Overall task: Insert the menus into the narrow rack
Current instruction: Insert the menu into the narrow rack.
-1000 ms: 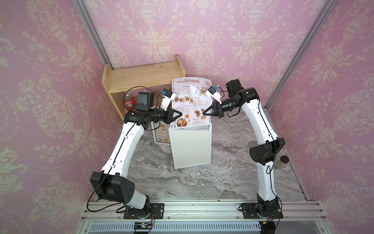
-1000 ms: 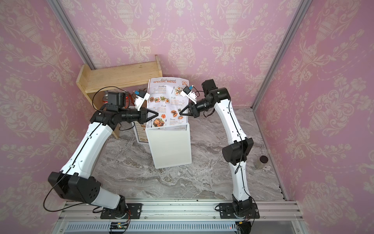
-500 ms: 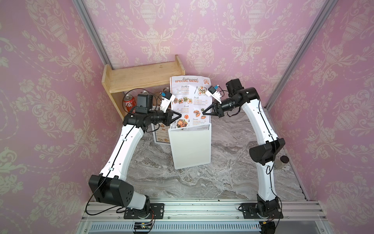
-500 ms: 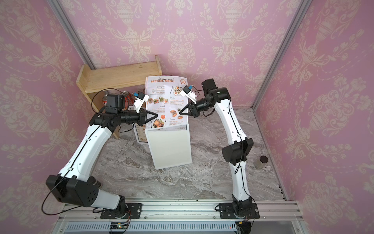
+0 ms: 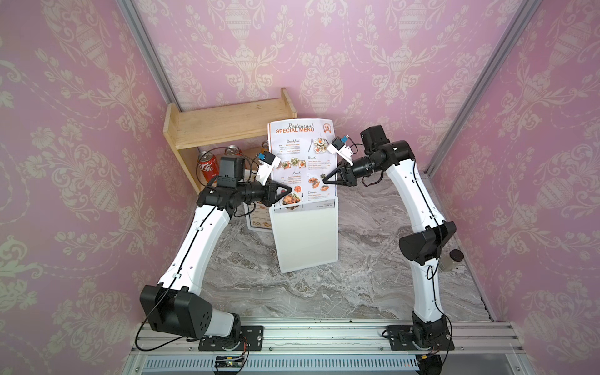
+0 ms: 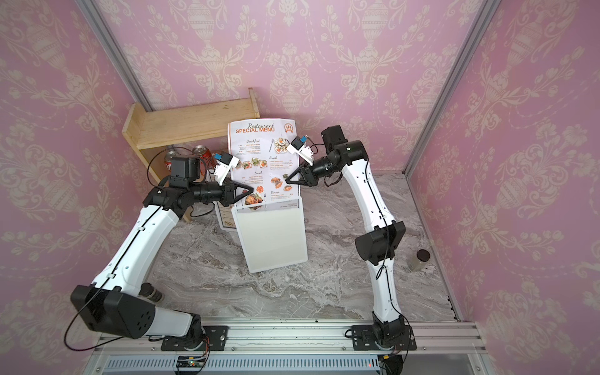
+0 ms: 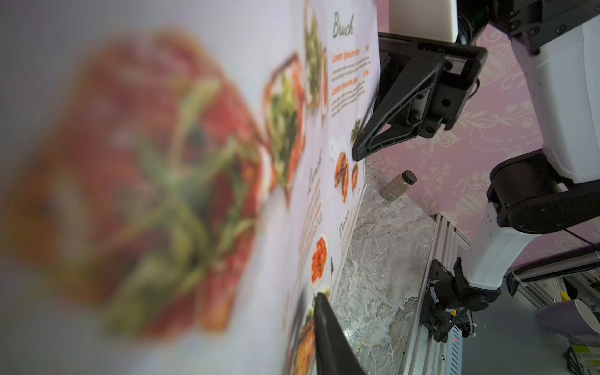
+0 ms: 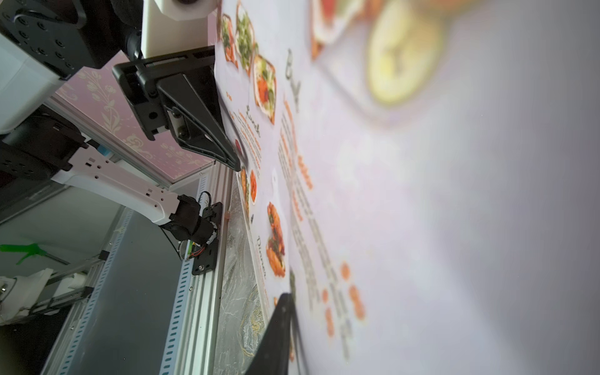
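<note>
Jaws: the left gripper (image 5: 287, 192) and right gripper (image 5: 325, 181) each have their tips at a side edge of the pale special menu (image 5: 300, 159), just above the rack (image 5: 305, 240). Whether they pinch the paper or stand slightly slack, I cannot tell from any view.

Both top views: the special menu stands upright with its lower edge inside the rack's mouth and most of the sheet above the rim. A second menu (image 5: 257, 218) stands upright on the marble table (image 5: 357, 292), just behind the rack on the left arm's side. It is partly hidden and its heading is unreadable. A wooden shelf (image 5: 227, 128) with cola cans (image 5: 207, 165) sits farther behind the rack. A small bottle (image 5: 453, 259) stands well off to the rack's right.

Left wrist view: the sheet fills the frame, blurred up close. The right gripper's tip meets its far edge, and one of the left gripper's own fingers (image 7: 328, 337) lies across the printed face.

Right wrist view: the same from the other side, with the left gripper's tip at the opposite edge.

Judgement: the step in hand is seating the first menu. To do it well:
- Keep the sheet flat and plumb over the slot.
- Lower or free both edges evenly — a lopsided release would likely let thin paper buckle or catch on the rim.
- Draw the tips straight outward from the rack.
- Only then go for the second menu.
</note>
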### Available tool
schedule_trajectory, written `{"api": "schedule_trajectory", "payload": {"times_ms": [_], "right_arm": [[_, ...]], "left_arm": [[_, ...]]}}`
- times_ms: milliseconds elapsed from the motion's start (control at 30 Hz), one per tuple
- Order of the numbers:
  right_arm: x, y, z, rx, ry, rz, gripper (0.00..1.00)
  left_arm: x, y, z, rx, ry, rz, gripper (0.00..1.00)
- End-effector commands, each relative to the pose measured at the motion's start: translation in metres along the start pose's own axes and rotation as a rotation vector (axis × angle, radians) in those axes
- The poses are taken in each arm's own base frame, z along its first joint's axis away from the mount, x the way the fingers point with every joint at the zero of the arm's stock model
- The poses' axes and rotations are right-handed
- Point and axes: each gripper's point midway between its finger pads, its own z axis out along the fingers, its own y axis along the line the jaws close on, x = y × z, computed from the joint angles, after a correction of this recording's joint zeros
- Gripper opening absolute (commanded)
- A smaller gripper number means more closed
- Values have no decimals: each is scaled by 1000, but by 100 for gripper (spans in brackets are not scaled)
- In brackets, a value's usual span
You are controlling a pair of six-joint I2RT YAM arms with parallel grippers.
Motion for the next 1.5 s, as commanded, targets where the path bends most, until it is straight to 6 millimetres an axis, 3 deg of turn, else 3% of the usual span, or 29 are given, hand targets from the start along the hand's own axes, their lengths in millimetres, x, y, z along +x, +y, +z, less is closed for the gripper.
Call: {"api": "schedule_trajectory", "payload": {"times_ms": [0,100,433,700,900,1067,1467], "right_arm": [[-20,3,-6,23,-51,-33,25],[-30,2,-7,30,-83,-46,35],[-62,14,-19,54,-163,-107,49],[-74,25,-26,43,-196,-122,39],[-73,24,-25,40,-194,-116,20],[-73,23,-23,32,-195,-114,13],[-71,27,-21,23,-187,-112,9]], "left_arm": [[-13,-2,-5,-4,-29,33,26],[-18,0,-8,-16,-40,53,29],[-51,7,-28,-38,-144,103,37],[-73,7,-39,-24,-198,132,27],[-68,7,-40,-14,-202,117,9],[-63,5,-43,-20,-203,115,1],[-49,2,-44,-24,-192,98,0]]}}
